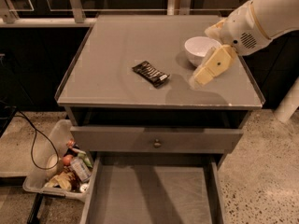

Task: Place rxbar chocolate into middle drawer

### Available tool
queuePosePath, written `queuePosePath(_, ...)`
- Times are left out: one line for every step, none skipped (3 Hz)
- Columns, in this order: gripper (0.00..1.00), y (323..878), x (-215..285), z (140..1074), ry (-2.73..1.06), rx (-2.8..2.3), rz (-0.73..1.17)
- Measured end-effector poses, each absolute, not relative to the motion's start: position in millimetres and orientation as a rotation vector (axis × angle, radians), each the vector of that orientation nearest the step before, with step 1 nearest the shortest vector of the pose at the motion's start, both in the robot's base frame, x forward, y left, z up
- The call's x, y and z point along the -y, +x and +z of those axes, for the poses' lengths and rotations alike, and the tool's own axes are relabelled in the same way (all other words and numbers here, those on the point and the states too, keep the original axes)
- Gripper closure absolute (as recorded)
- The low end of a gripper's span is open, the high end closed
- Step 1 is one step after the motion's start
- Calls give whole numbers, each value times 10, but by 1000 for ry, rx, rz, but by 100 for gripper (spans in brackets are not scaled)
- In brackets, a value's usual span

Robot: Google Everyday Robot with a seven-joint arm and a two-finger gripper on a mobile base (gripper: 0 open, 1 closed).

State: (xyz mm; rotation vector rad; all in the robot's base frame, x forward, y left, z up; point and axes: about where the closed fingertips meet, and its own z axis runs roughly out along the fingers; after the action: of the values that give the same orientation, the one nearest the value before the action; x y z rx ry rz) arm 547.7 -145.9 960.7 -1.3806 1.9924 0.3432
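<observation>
The rxbar chocolate point(150, 73) lies mid-frame on the cabinet top point(117, 41), slanting from upper left to lower right, left of the empty gripper point(201, 76); the gripper is fully open.

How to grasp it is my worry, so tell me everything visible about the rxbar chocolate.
The rxbar chocolate is a small, flat, rectangular bar in a black wrapper with white lettering and a pale end pointing toward the lower right. It lies flat and diagonal near the middle of the grey cabinet top, touching only that surface. The white bowl stands apart to its right. The gripper is also to its right, just in front of the bowl, not touching the bar.
</observation>
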Motion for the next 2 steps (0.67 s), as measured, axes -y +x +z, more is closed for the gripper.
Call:
queuePosePath(0,5667,1289,9493,-1302,-1964,423)
queuePosePath(0,5810,1189,9338,-1221,-1986,504)
